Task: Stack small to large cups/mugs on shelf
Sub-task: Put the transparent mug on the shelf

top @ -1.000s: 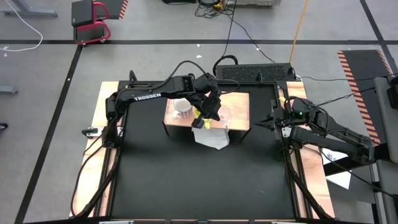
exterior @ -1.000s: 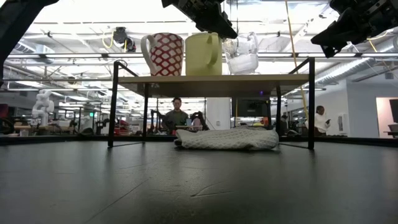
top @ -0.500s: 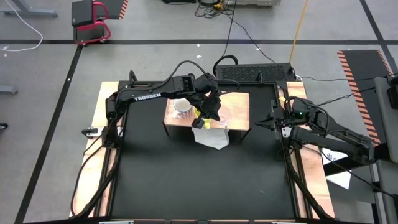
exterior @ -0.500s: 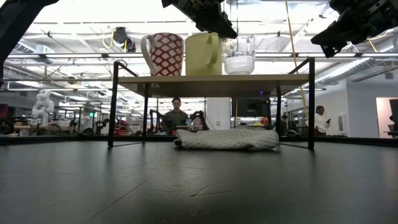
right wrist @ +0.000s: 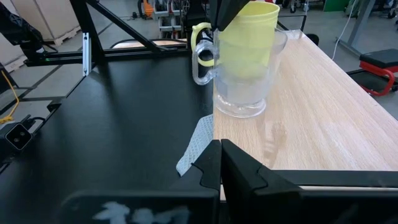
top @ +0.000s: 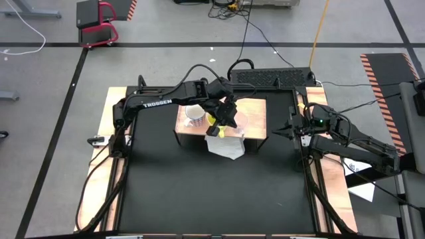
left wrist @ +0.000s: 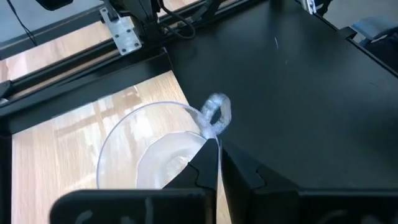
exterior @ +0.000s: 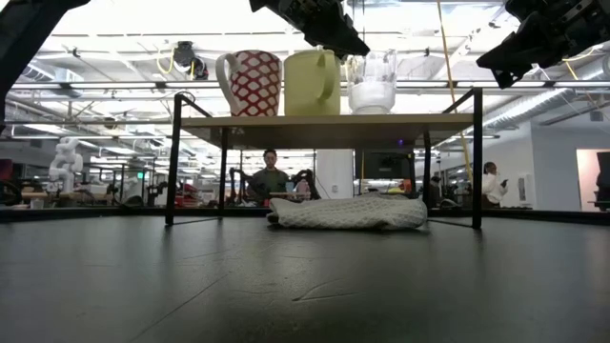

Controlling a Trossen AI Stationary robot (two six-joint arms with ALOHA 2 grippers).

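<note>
All three cups stand in a row on the shelf: white mug, yellow mug, glass cup. The left pincer is closed on the glass cup's rim; the right pincer waits closed, well apart. Placement looks unfinished.

Two dark jointed arms, white TROSSEN lettering, black cables
</note>
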